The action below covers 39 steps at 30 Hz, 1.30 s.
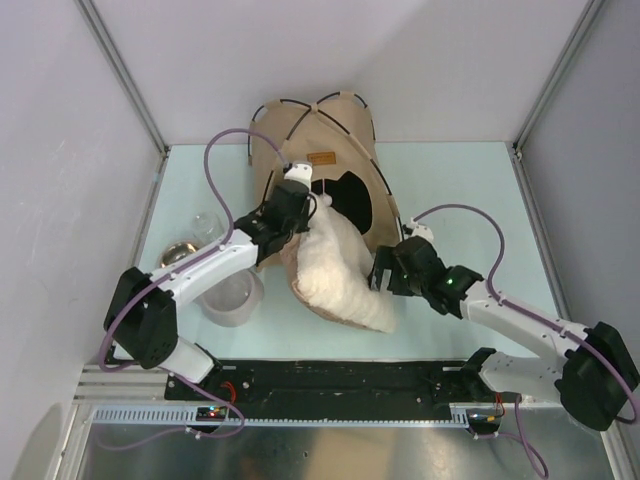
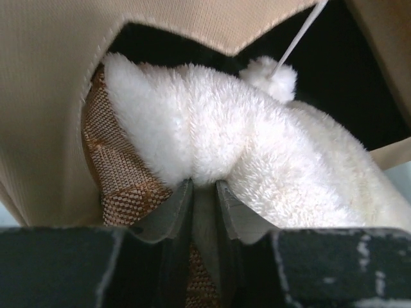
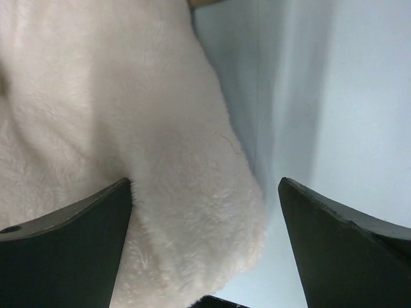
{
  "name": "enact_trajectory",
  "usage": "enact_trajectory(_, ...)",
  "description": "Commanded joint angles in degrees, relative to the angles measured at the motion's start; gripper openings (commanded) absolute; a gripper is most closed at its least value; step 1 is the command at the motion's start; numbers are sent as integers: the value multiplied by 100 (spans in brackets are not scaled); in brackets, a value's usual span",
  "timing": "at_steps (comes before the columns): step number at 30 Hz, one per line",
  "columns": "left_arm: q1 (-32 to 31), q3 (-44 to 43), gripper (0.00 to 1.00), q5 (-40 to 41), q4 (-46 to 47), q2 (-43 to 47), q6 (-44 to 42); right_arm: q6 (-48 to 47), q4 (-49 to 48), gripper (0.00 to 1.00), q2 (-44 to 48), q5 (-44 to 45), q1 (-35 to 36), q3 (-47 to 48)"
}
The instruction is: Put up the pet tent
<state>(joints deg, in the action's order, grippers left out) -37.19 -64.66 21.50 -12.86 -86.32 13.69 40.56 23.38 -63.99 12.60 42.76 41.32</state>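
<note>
The tent (image 1: 310, 140) stands upright on the table (image 1: 470, 190), its doorway facing the arms. The pillow (image 1: 340, 270) lies half inside the doorway and spills out in front of the tent. The bowl (image 1: 240, 312) sits front-left of the tent. At the doorway, the left gripper (image 2: 204, 183) pinches a fold of the pillow. Front-right of the tent, the right gripper (image 3: 205, 186) gapes wide around the pillow's edge. The pompom (image 2: 270, 77) hangs in the doorway, just above the pillow.

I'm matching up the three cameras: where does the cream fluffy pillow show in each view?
Top external: pillow at centre, half in the tent doorway.
Left wrist: pillow fills the centre, pinched in the left gripper's jaws.
Right wrist: pillow covers the left half, reaching between open jaws.
Shared landmark: the tan tent, top and left wrist views only.
</note>
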Motion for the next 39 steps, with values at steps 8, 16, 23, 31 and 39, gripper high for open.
enact_trajectory(8, -426, 838, 23, 995, -281, 437, -164, -736, -2195, 99, -1563, -1343, 177, -383)
enact_trajectory(16, -446, 872, 26, 809, -282, 539, 31, -768, -2313, 18, -1735, -617, 327, -277)
enact_trajectory(23, -557, 477, 25, 748, -285, 386, -27, -1410, -1418, 0, -836, 204, 485, 580)
enact_trajectory(31, -649, -112, 25, 713, -289, -30, -162, -2157, -1388, 0, -728, 92, 497, 1380)
enact_trajectory(39, -651, -918, 25, 869, -294, -909, -395, -2004, -1510, 0, -1330, 401, 454, 1745)
